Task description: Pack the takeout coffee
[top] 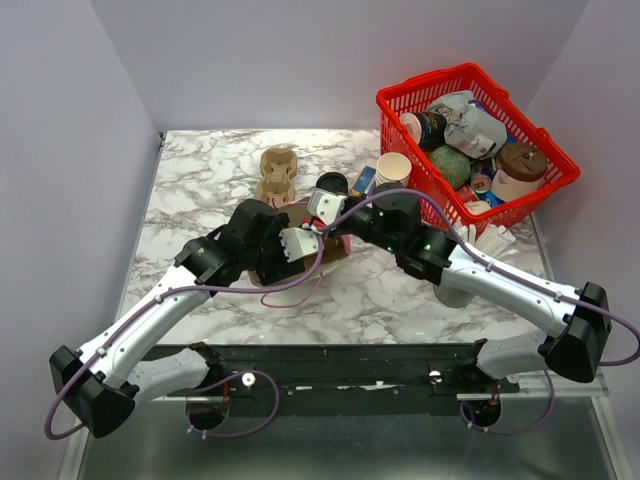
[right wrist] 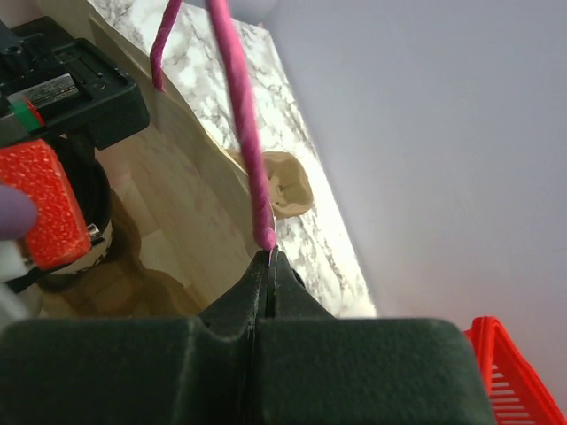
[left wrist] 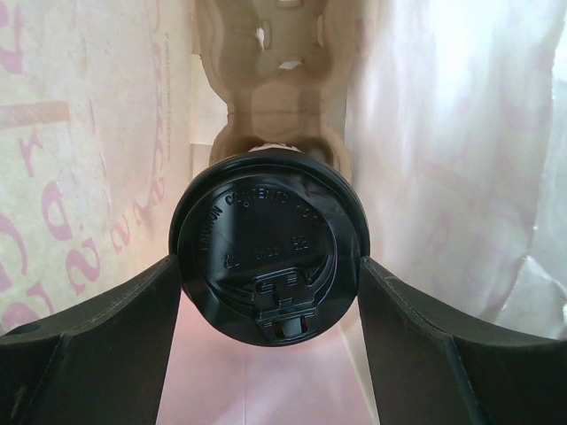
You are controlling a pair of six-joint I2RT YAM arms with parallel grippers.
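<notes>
The takeout coffee point(left wrist: 268, 252) fills the left wrist view, its round black lid facing the camera. My left gripper point(left wrist: 268, 274) holds it, with a finger pressed to each side of the lid. Cup and gripper are inside a paper bag point(left wrist: 89, 177) with pink lettering on its wall. A moulded cardboard cup carrier point(left wrist: 283, 97) lies deeper in the bag, just beyond the cup. My right gripper point(right wrist: 268, 257) is shut on the bag's pink cord handle point(right wrist: 239, 115) at the bag's rim. From above, the left gripper point(top: 300, 245) and right gripper point(top: 325, 205) meet over the bag and hide the cup.
A second cardboard carrier point(top: 277, 175) lies on the marble table behind the bag. A loose black lid point(top: 331, 183) and a lidless white cup point(top: 393, 168) stand nearby. A red basket point(top: 470, 80) full of containers sits at the back right.
</notes>
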